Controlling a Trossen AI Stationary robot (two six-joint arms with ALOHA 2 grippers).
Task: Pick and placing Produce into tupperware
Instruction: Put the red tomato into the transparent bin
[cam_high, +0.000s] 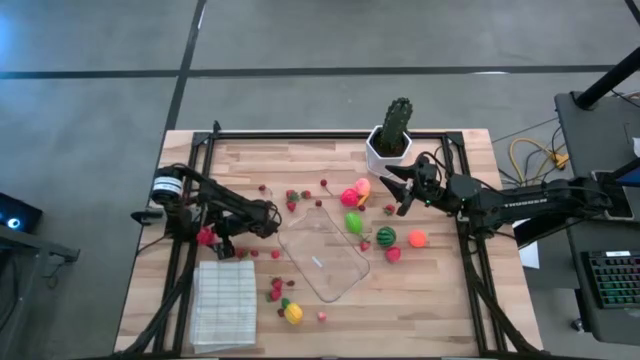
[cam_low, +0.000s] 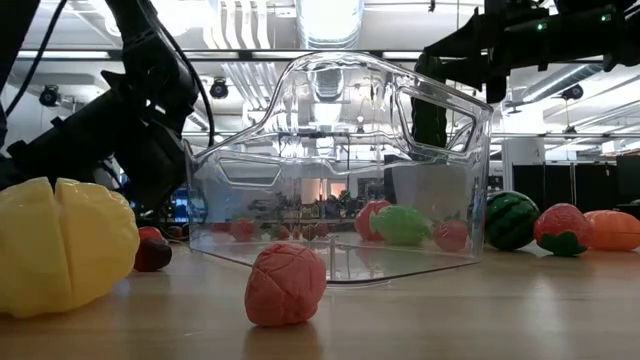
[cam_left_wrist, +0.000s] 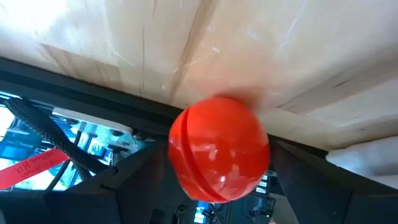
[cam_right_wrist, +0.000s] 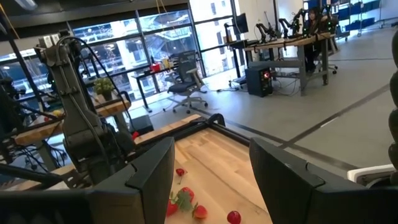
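The clear tupperware (cam_high: 322, 255) lies on its base mid-table, with nothing in it that I can see. Produce is scattered around it: a pink and yellow piece (cam_high: 355, 192), a green one (cam_high: 353, 222), a striped melon (cam_high: 386, 237), an orange piece (cam_high: 417, 238), a yellow piece (cam_high: 292, 313) and small red berries (cam_high: 275, 290). My left gripper (cam_high: 210, 240) is low at the table's left side, part open around a red ball (cam_left_wrist: 219, 149). My right gripper (cam_high: 400, 190) hovers open and empty beside the cactus pot, pointing toward the table's left. My left gripper has the red ball between its two fingers, which stand at the ball's two opposite sides (cam_left_wrist: 177, 155). The ball's seam runs around it near one finger. The fingers slant downward over the table's left edge. Whether the ball rests on the table I cannot tell.
A cactus in a white pot (cam_high: 392, 135) stands at the far edge, close to my right gripper. A white ribbed cloth (cam_high: 222, 305) lies at the near left corner. Black frame rails (cam_high: 185, 270) run along the table's left and right sides.
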